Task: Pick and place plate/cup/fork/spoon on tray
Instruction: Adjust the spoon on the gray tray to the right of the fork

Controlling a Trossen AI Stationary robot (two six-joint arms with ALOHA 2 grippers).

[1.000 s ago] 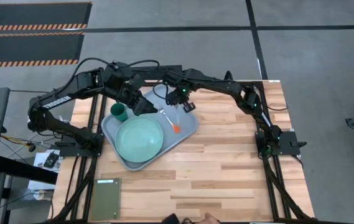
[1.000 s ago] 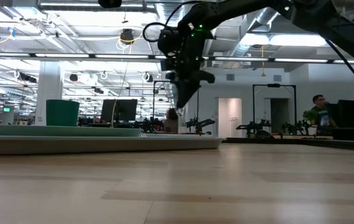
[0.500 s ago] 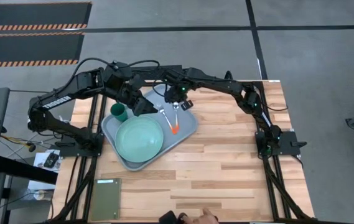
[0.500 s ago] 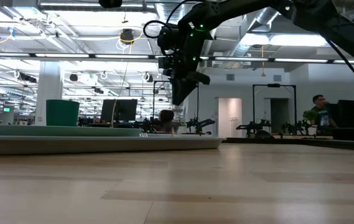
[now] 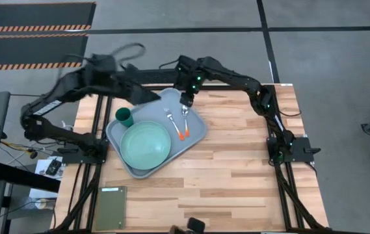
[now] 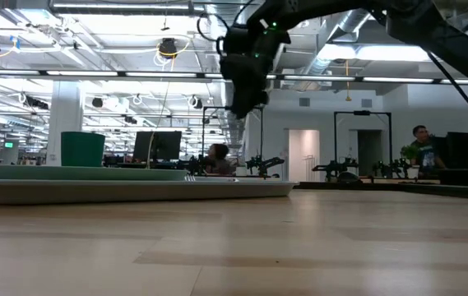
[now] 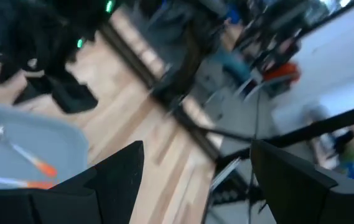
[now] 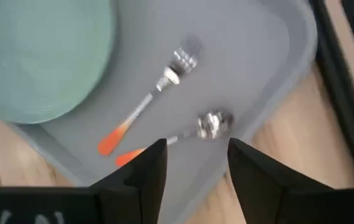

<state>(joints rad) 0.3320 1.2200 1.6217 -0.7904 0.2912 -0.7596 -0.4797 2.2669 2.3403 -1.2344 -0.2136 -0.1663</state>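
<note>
You have plate (image 5: 145,145), cup (image 5: 125,117), fork (image 5: 173,123) and spoon (image 5: 184,121) all lying on the tray (image 5: 199,132), right gripper (image 5: 186,102) empty with fingers apart directly above the spoon's bowl, left gripper's (image 5: 147,95) fingers parted at the tray's far edge.

Even, bright overhead light fills the high view, with only soft shadows under the arms. The left arm (image 5: 84,81) smears with motion blur there. In the low view, ceiling lamps glare and the near surface (image 6: 299,247) is soft. The left wrist view is heavily streaked; the right wrist view shows the fork (image 8: 155,102) slightly blurred.
</note>
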